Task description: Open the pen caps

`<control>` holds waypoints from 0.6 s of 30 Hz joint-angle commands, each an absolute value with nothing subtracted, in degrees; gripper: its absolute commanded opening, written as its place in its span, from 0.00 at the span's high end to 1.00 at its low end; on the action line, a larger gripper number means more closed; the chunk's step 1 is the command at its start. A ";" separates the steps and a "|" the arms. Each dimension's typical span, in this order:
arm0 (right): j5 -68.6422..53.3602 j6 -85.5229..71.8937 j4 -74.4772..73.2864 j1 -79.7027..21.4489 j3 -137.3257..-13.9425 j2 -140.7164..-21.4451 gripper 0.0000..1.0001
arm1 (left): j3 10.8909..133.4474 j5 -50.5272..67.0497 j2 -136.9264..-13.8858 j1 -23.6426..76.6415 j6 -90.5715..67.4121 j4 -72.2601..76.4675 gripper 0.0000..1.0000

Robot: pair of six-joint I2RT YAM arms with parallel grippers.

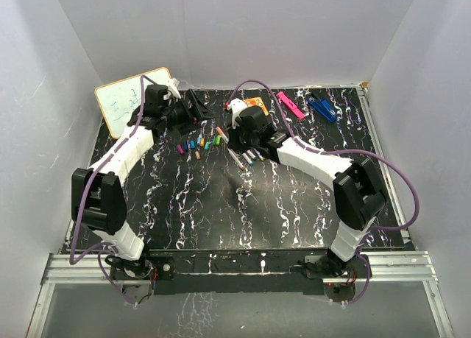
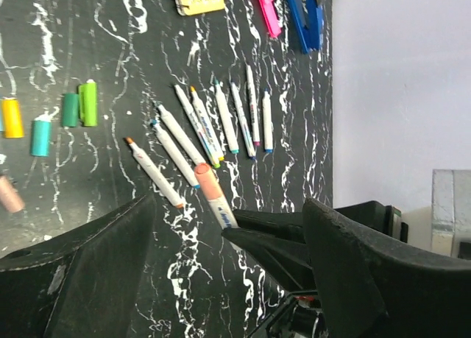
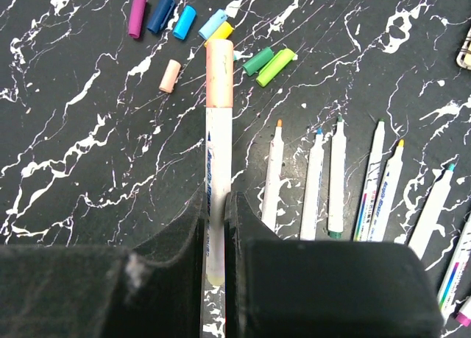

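The step in hand is the uncapping of one more pen. The right end effector [image 3: 217, 205] is clamped on the pen [image 3: 218, 161], its fingers pinching the lower barrel. The pen points away from the wrist, held above the tabletop [image 3: 88, 169]. Its cap [image 3: 219, 73], a pale peach one, is fully seated on the far end.

The left end effector [image 2: 229, 205] faces it with jaws wide open and nothing in them. In the left wrist view the cap sits at the mouth of the gap between the two fingers, touching neither as far as I can tell.

Much of the job looks done. The loose caps [image 3: 183, 22] lie in a cluster on the tabletop beyond the held pen: purple, blue, yellow, green and pink. The bare pens [image 3: 337, 176] lie in a row to its right with their tips showing.

The next move calls for the left end effector to come forward until the cap is well between its fingers, then close on the cap alone, not on the barrel. The two arms should then pull apart straight along the pen's axis while the right grip holds firm. An off-axis pull could twist the thin barrel out of the right fingers
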State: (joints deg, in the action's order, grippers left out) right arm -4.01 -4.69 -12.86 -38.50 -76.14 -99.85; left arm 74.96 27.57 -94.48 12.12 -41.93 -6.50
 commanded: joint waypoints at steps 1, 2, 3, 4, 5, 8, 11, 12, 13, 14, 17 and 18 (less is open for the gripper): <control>-3.45 -7.43 -9.31 -38.51 -78.43 -96.68 1.00 | 75.44 29.46 -95.21 13.76 -43.59 -4.07 0.22; -3.43 -7.72 -9.03 -38.42 -78.36 -96.53 1.00 | 75.56 29.37 -95.53 14.10 -43.74 -3.97 0.22; -3.46 -7.92 -8.81 -38.40 -78.28 -96.25 1.00 | 75.57 29.28 -95.82 14.59 -43.83 -3.69 0.23; -3.44 -8.12 -8.60 -38.30 -78.24 -96.07 1.00 | 75.72 29.17 -96.19 14.94 -43.92 -3.60 0.23; -3.41 -8.28 -8.35 -38.27 -78.18 -95.80 1.00 | 75.82 29.11 -96.56 15.38 -44.06 -3.60 0.23; -3.22 -8.48 -7.92 -38.17 -78.00 -95.05 1.00 | 75.73 28.93 -97.38 16.30 -44.12 -3.35 0.24; -3.02 -8.56 -7.78 -38.17 -78.03 -94.52 1.00 | 75.60 28.83 -97.97 16.83 -44.37 -3.08 0.25; -2.99 -8.60 -7.74 -38.11 -78.00 -94.34 1.00 | 75.54 28.83 -98.17 16.99 -44.45 -3.00 0.26; -3.11 -8.65 -7.74 -38.13 -78.05 -94.33 1.00 | 75.50 28.75 -98.34 17.13 -44.51 -2.85 0.26; -3.29 -8.70 -7.73 -38.11 -78.10 -94.21 1.00 | 75.50 28.74 -98.51 17.26 -44.66 -2.71 0.26; -3.68 -8.70 -7.73 -38.06 -78.21 -93.91 1.00 | 75.46 28.66 -98.87 17.67 -45.27 -1.85 0.28; -3.89 -8.70 -7.73 -38.06 -78.26 -93.88 1.00 | 75.49 28.65 -98.96 17.71 -45.48 -1.58 0.29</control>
